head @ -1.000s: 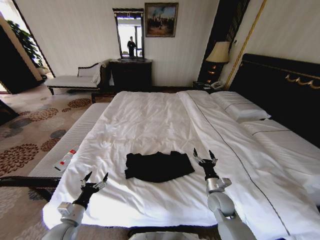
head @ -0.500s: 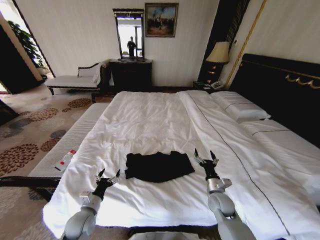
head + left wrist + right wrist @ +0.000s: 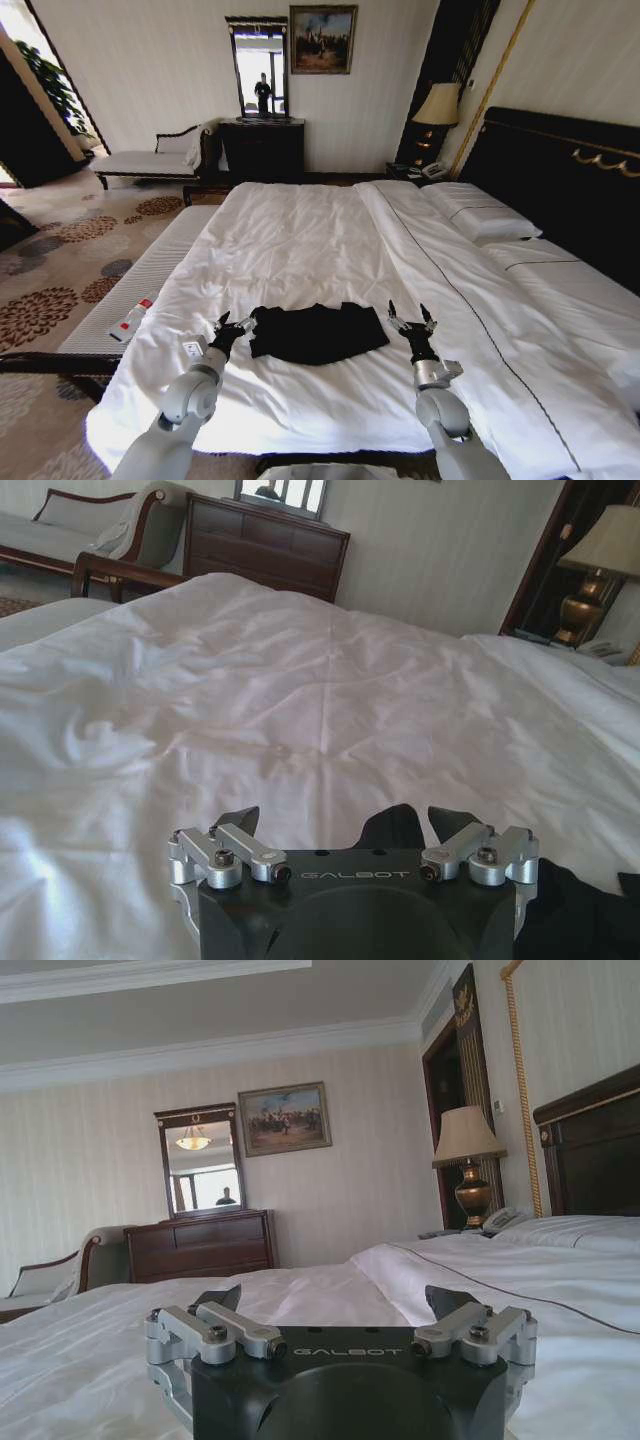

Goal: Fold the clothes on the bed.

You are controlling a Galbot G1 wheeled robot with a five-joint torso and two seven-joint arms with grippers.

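The clothes [image 3: 315, 333] are one black garment lying crumpled flat on the white duvet of the bed [image 3: 300, 240], near its front edge. My left gripper [image 3: 232, 324] stands open right at the garment's left edge. In the left wrist view that gripper [image 3: 345, 825] has black fabric [image 3: 580, 915] showing beside and just beyond its spread fingers. My right gripper [image 3: 411, 317] is open too, fingers pointing forward, a short gap off the garment's right edge. In the right wrist view the gripper [image 3: 333, 1300] holds nothing.
A pale padded bench [image 3: 150, 265] runs along the bed's left side with a red-and-white object [image 3: 131, 320] on it. Pillows [image 3: 480, 215] and the dark headboard [image 3: 570, 180] are at the right. A dresser [image 3: 262, 148], chaise [image 3: 150, 160] and lamp [image 3: 437, 105] stand at the far wall.
My left arm has swung forward and rightward from the bed's front left corner up to the garment's left edge. The right gripper has barely moved.
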